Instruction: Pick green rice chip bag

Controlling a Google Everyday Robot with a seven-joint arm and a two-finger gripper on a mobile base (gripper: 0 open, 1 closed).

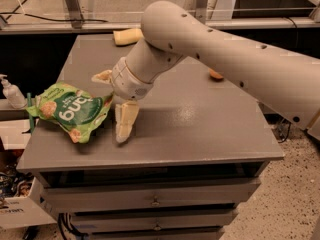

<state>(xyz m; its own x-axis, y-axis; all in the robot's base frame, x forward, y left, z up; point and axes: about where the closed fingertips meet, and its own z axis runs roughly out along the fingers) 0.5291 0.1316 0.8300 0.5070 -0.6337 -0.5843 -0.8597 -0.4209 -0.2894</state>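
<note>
The green rice chip bag (67,110) lies crinkled on the left part of the grey table (200,129), close to its left edge. My gripper (108,108) is at the bag's right end, low over the table. It is open, with one cream finger (102,76) behind the bag's right edge and the other finger (125,124) in front of it. The bag's right edge lies between the two fingers. My arm (225,59) reaches in from the right across the table.
A pale yellow sponge-like block (128,36) lies at the table's far edge. A small orange fruit (216,75) shows partly behind my arm on the right. A soap bottle (11,91) stands left of the table. Drawers (155,200) sit under the tabletop.
</note>
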